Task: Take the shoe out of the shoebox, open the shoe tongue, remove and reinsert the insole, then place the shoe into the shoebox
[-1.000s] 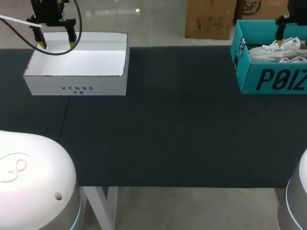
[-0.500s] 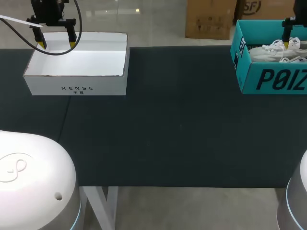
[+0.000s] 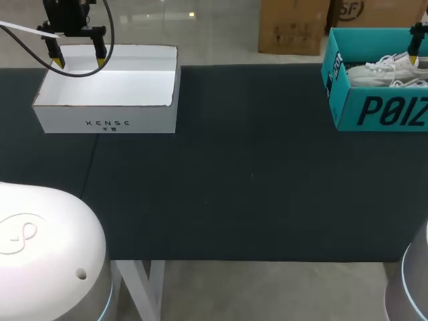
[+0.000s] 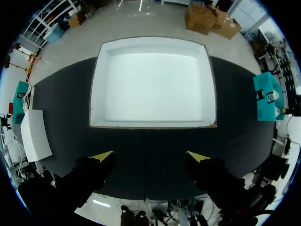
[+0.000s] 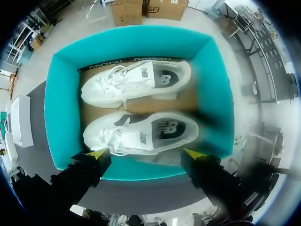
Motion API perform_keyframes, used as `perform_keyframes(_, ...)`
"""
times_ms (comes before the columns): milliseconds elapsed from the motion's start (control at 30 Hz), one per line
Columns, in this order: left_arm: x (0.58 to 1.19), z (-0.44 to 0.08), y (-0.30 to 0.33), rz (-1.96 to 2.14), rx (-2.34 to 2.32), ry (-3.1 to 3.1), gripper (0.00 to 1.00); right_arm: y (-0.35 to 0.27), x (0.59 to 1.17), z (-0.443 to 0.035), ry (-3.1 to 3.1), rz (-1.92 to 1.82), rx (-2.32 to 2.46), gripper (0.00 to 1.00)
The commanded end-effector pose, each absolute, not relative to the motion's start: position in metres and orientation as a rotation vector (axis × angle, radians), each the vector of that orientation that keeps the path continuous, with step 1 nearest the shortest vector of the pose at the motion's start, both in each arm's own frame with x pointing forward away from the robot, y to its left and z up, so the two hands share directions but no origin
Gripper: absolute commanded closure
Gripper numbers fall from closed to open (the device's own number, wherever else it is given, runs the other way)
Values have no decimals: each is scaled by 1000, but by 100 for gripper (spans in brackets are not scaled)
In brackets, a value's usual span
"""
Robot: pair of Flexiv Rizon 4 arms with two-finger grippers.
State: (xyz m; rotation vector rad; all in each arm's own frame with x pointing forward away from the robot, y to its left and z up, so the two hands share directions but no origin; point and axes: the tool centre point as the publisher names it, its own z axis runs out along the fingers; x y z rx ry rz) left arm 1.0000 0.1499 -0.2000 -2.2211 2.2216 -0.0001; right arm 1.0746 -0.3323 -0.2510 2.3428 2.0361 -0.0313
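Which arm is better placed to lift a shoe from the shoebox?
Right: the right gripper hangs open over the white shoes in the shoebox; the left gripper is at the white box.

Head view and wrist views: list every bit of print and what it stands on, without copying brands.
white box: one line of dark capitals on its front wall; smaller marks beneath, too small.
teal shoebox: big dark letters on its front wall, cut off by the view's edge.
shoes: a side logo on each.
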Motion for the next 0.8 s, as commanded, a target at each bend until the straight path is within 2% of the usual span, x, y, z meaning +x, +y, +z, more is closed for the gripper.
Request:
perform_keyframes(33, 1000, -200, 150, 0, -2221, 2222, 0, -362, 1095, -250, 2061, -15, 2387, 0)
perform_keyframes(567, 1000, -200, 150, 0, -2221, 2222, 0, -422, 1092, -287, 2017, -20, 2444, 0)
perform_keyframes(800, 1000, -200, 150, 0, -2221, 2222, 0, -439, 1081, -287, 2079, 54, 2420, 0)
